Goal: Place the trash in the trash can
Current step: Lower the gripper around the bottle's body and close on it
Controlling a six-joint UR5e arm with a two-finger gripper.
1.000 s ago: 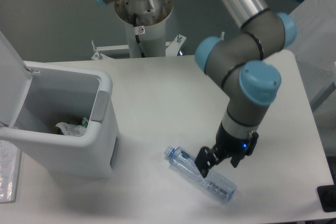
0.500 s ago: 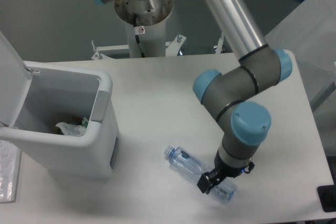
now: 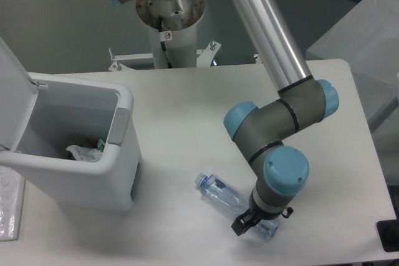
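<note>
A clear bluish plastic bottle lies on its side on the white table, its cap pointing up-left. My gripper is low over the bottle's lower right half, with one dark finger showing on its near side. The wrist hides the other finger, so the jaw gap is not visible. The white trash can stands at the left with its lid flipped open. A crinkled whitish wrapper lies inside it.
The robot's base pedestal stands at the table's back edge. A clear plastic sheet lies left of the can. A dark object sits at the front right corner, by the table's right edge.
The arm has folded down and the wrist has dropped onto the bottle. The fingers, open astride it a second ago, are now mostly hidden. The bottle has not moved.
</note>
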